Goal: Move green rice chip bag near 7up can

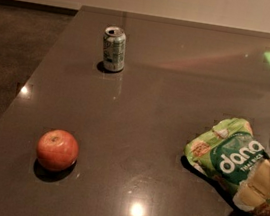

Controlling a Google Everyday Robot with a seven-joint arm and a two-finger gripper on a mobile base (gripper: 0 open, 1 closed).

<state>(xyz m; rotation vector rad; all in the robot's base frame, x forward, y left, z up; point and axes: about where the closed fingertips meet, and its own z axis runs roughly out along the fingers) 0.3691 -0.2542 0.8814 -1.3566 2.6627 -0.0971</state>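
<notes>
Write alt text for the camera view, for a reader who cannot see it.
The robot's pincer is at the right end of a green rice chip bag lying on the right of a dark table. A 7up can stands upright at the back left, and a red-orange apple sits at the front left.
</notes>
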